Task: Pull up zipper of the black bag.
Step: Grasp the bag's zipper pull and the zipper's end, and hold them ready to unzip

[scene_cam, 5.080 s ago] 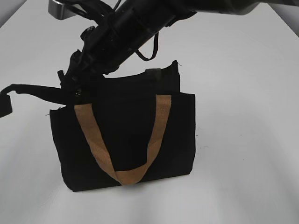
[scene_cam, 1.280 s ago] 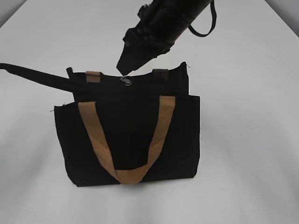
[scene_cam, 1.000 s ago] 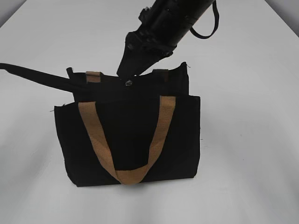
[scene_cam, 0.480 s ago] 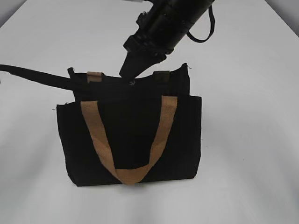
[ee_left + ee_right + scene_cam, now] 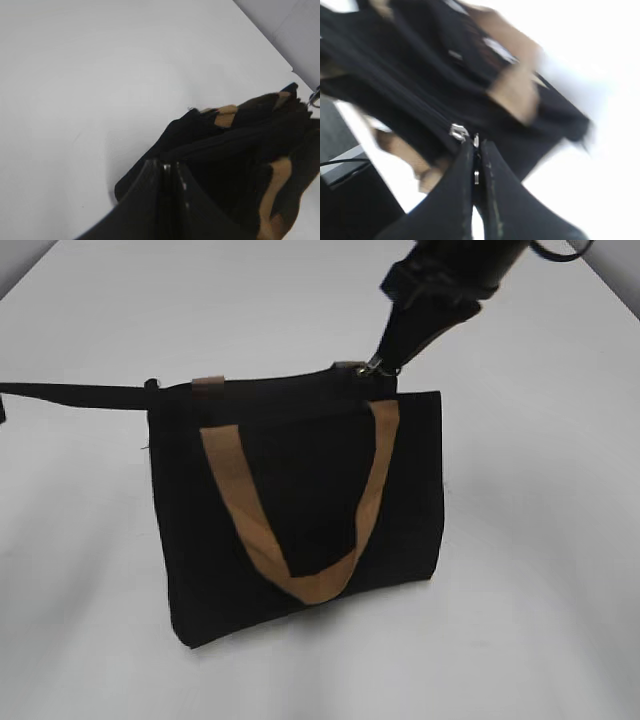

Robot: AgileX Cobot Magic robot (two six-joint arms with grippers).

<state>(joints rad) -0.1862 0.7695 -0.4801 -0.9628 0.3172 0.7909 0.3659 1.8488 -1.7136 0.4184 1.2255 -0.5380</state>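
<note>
Standing on the white table [image 5: 540,540], the black bag [image 5: 300,510] has its zipper [image 5: 410,102] running along the top rim, the small metal pull [image 5: 372,367] sitting at the rim's right end, directly under the right pincer [image 5: 388,352]. That pincer's two fingers are pressed together on the pull, seen at their tips in the right wrist view. The left pincer [image 5: 166,172] is clenched on black fabric at the bag's opposite end, the tan handle [image 5: 300,510] hanging below and to its right.
</note>
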